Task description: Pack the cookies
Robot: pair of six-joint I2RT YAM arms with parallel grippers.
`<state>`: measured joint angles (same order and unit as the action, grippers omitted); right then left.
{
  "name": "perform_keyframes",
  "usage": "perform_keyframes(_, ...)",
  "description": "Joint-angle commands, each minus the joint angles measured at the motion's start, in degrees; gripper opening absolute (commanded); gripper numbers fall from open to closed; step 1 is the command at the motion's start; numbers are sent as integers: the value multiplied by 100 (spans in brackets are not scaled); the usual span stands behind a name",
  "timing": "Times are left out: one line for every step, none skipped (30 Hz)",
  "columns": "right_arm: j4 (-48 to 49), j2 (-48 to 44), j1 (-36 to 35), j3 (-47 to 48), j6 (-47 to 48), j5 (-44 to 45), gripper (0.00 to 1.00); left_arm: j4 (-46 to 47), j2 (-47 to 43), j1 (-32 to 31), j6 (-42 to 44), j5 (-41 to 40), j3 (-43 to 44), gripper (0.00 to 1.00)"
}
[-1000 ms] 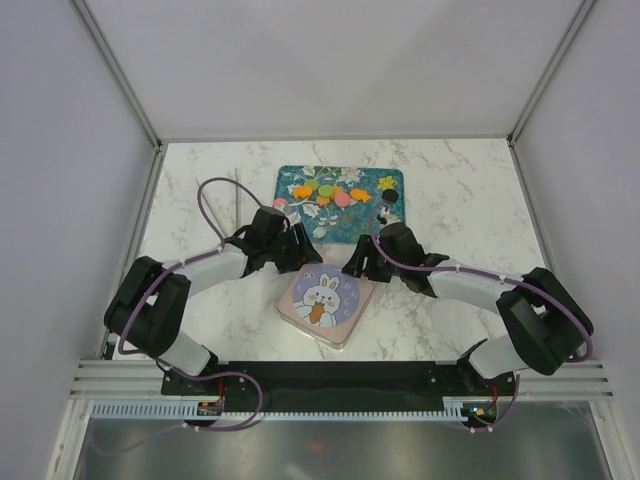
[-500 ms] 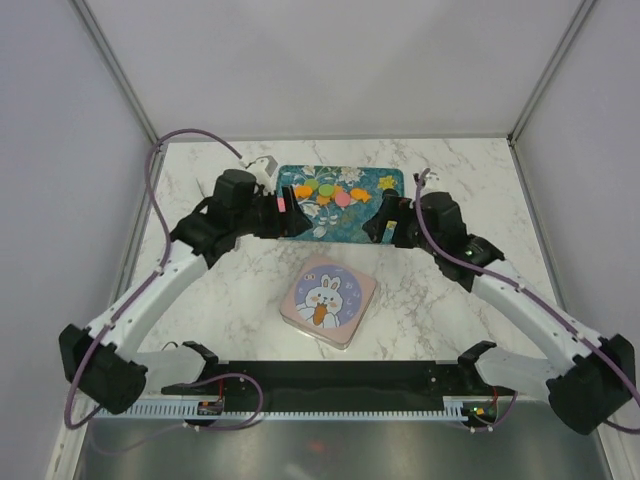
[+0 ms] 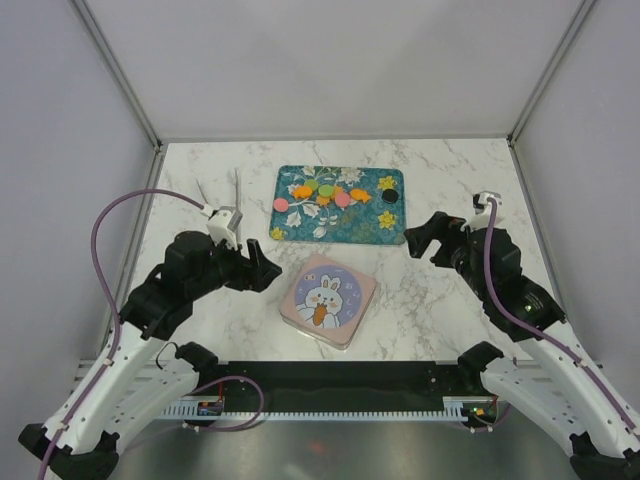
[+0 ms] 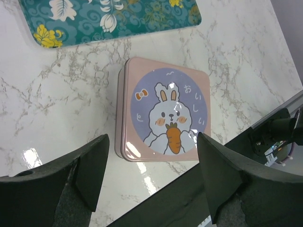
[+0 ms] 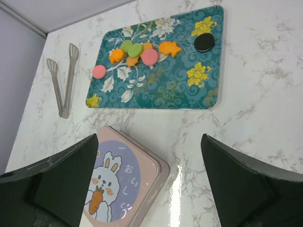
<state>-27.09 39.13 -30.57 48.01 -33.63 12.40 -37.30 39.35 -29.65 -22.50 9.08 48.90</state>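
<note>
Cookies (image 5: 142, 53) lie clustered on the teal floral tray (image 5: 161, 90) at the far middle of the marble table (image 3: 440, 320): orange, green and pink pieces in a loose group, one pink cookie (image 5: 99, 71) off toward the tray's left end, and a dark sandwich cookie (image 5: 204, 42) apart near its right end. Nearer the arms sits the pink rabbit tin (image 4: 163, 111), its lid on and seated flat, well clear of the tray. Metal tongs (image 5: 64, 80) rest on the table left of the tray.

The left gripper (image 4: 151, 175) hangs to the left of the tin with fingers spread wide and nothing between them; the right gripper (image 5: 149, 182) is likewise spread and empty, looking across tin and tray.

Risks from here, as I judge them: the lid gives little edge to catch, so a pinch at one side could slide the whole tin across the glossy marble or tip it. The cookies touch each other, so fingers closing on one could shove or crack its neighbours. The tongs are thin and lie flat, likely to skate away when grasped.
</note>
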Motion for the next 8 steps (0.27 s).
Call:
perform_keyframes(-279, -46, -2, -55, 5, 368, 98, -41, -147, 12, 255, 41, -188, 82)
perform_keyframes(-279, -46, 7, -37, 5, 394, 98, -23, -173, 12, 238, 67, -214, 82)
perform_keyframes(-279, -46, 7, -20, 23, 403, 98, -6, -182, 12, 237, 67, -215, 82)
perform_keyframes(-279, -29, 7, -2, 32, 394, 98, -23, -217, 12, 246, 76, -206, 82)
perform_keyframes(-270, -3, 7, 7, 23, 412, 98, -14, -226, 12, 255, 85, -206, 82)
perform_keyframes(-262, 24, 7, 42, 5, 447, 98, -6, -244, 12, 255, 102, -223, 82)
perform_keyframes(-235, 41, -2, 59, -30, 465, 98, 3, -270, 12, 255, 103, -232, 82)
perform_keyframes(-218, 85, 7, 59, -21, 499, 98, 21, -296, 12, 255, 129, -241, 82)
